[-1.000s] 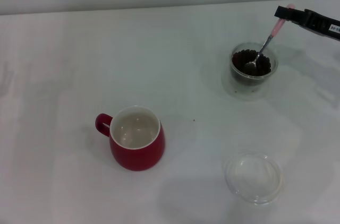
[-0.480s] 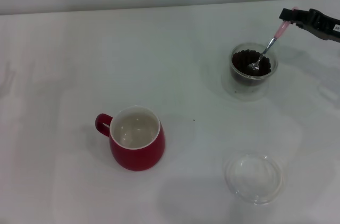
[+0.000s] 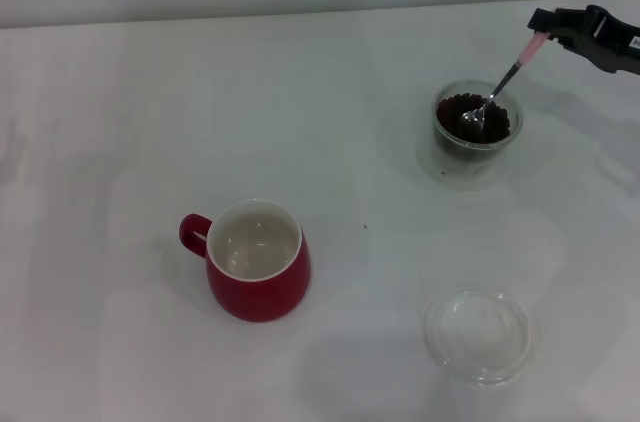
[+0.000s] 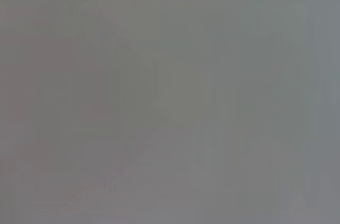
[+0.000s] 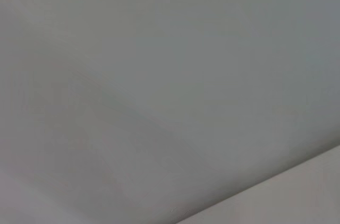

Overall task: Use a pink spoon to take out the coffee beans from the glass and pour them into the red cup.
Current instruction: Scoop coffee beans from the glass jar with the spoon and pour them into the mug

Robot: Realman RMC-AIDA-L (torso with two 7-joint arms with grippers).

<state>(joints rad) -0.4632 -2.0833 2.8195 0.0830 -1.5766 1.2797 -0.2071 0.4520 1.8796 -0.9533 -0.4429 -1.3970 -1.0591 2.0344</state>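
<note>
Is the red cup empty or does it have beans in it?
Empty: the red cup shows only its bare white inside, no beans.

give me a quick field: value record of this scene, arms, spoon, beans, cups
right gripper: far right of the table, shut on the pink spoon by the handle's end
pink spoon: tilted, bowl down in the glass
coffee beans: in the glass
red cup: upright, near left, white inside shows no beans
clear dish: near right, nothing in it
left gripper: not in view
</note>
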